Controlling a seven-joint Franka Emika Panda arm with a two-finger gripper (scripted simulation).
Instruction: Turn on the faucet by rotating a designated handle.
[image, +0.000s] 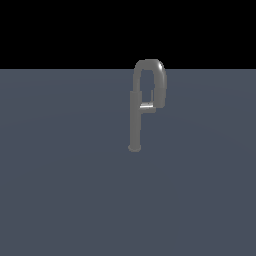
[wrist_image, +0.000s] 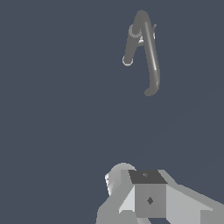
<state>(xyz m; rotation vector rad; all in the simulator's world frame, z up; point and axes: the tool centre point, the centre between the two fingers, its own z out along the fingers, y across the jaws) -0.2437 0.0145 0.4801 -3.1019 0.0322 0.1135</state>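
The pale, blocky gripper (wrist_image: 148, 199) is showing only in the wrist view, its jaws hidden, so I cannot tell its opening. Well beyond it, on the flat slate-grey floor (image: 60, 190), the dull metal faucet (image: 135, 120) is standing upright, its silvery handle (image: 147, 106) jutting beneath the arched spout.

One faucet (image: 135, 120) stands on the grey floor (image: 60, 190). It carries one arched spout (image: 159, 75) and one short handle (image: 147, 106). One end effector (wrist_image: 148, 199) shows in the wrist view.
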